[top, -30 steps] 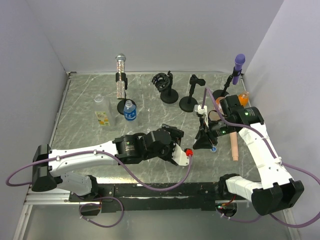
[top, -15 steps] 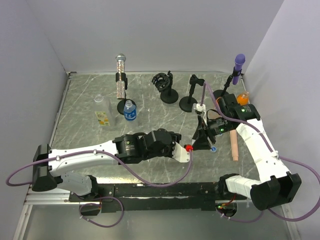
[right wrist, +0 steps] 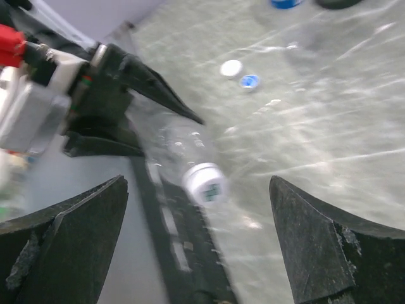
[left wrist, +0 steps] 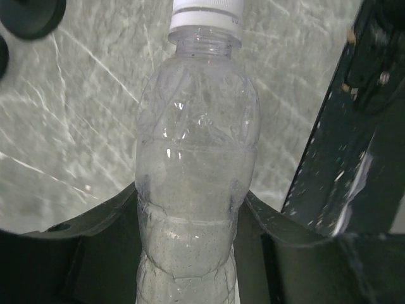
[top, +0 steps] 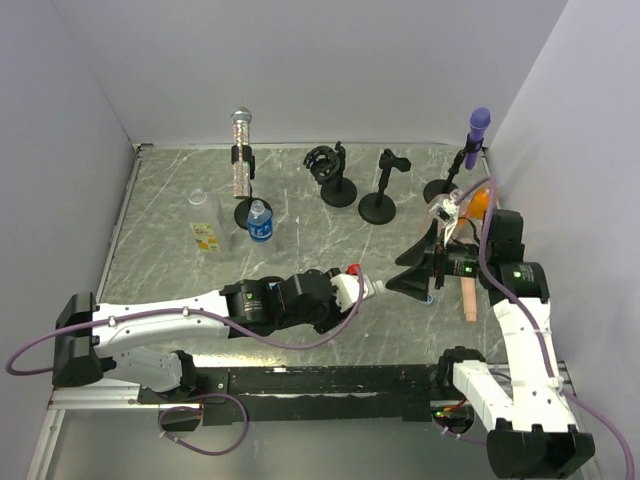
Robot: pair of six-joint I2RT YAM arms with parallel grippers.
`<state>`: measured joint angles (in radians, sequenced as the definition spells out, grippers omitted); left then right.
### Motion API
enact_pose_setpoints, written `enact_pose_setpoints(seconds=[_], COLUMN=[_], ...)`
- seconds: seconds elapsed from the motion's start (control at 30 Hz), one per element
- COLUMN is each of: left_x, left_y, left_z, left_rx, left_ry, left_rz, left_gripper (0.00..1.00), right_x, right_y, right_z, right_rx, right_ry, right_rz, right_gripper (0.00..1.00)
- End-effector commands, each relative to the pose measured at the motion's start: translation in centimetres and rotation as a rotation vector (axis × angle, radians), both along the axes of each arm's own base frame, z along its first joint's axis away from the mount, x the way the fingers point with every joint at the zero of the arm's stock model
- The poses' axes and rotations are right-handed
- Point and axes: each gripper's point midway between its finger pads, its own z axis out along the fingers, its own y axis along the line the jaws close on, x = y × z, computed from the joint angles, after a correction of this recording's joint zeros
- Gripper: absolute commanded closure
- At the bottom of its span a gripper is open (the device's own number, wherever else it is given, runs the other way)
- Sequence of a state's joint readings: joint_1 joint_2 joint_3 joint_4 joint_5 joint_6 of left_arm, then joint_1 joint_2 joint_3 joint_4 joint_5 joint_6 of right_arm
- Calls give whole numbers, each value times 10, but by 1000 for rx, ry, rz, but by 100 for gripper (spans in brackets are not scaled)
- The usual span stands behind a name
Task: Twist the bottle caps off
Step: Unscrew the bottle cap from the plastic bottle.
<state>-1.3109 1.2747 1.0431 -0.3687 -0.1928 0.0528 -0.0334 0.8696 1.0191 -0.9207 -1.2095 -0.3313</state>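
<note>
Since the earlier frames the right gripper [right wrist: 198, 182] had sprung apart and risen a little, while the left gripper [left wrist: 190, 212] had carried the clear bottle [left wrist: 193, 158] a little toward 9 o'clock. We saw the right fingers spread wide, holding nothing, facing the white cap [right wrist: 205, 183] end-on and apart from it. The left fingers were clamped on the bottle's waist, the cap seated on its neck, at 5 o'clock on the table [top: 300, 200]. Beyond it lay a loose white cap [right wrist: 231, 68] and a loose blue cap [right wrist: 250, 81]. A peach rod [top: 468, 292] lay at the right gripper's 4 o'clock, the orange bottle [top: 480, 203] at its 1 o'clock. At the clear bottle's 10 o'clock stood the blue-labelled bottle [top: 260, 224], the yellow-green-labelled bottle [top: 206, 234] and the glitter microphone [top: 240, 165]; black stands [top: 340, 192] stood at 12.
</note>
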Motion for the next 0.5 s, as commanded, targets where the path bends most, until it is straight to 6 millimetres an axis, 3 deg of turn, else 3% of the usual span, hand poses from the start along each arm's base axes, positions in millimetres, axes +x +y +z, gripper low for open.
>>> enact_pose_setpoints(seconds=[0.0,0.07,0.23,0.47], left_x=[12,17,20,22], left_y=[-20,-24,-33,-37], left_z=[24,28,36,39], left_rx=[-203,-234,-296,-314], left_ry=[101,99,86,64], left_rz=[207,239,243,227], left_gripper=[66,66,65,65], right_x=[10,16,17,16], right_y=[10,6,7,14], right_z=[4,-5,-16,-5], right_rx=[159,106,103,167], right_ry=[186,193,340,386], right_rz=[-3,-40,-19,39], right_gripper=[3,4,19,35])
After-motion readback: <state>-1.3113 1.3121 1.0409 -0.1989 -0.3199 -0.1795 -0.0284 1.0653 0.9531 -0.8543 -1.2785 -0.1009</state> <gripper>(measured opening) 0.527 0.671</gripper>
